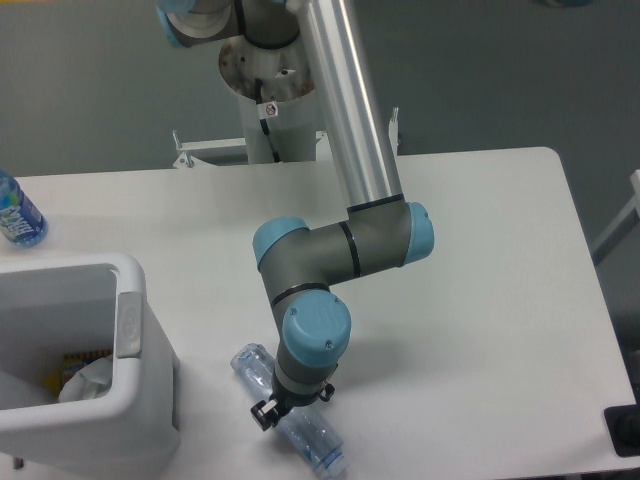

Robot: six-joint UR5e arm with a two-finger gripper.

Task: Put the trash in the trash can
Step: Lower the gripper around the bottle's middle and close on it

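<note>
- Only one camera view, fixed high above the front edge of the white table [480,330].
- Looking down at a slant and toward the back, where the robot's base [268,75] stands in front of a grey wall.
- Near enough to fill most of the picture with the table top; the table's right back corner in view, left side cut off.
- Arm [345,110] coming from the top middle toward the camera, its wrist close to the bottom edge.
- Trash can [130,330] cut off at the bottom left corner.
- Blue-labelled bottle [15,215] half cut off at the left edge.
- No second view to share anything with.
</note>
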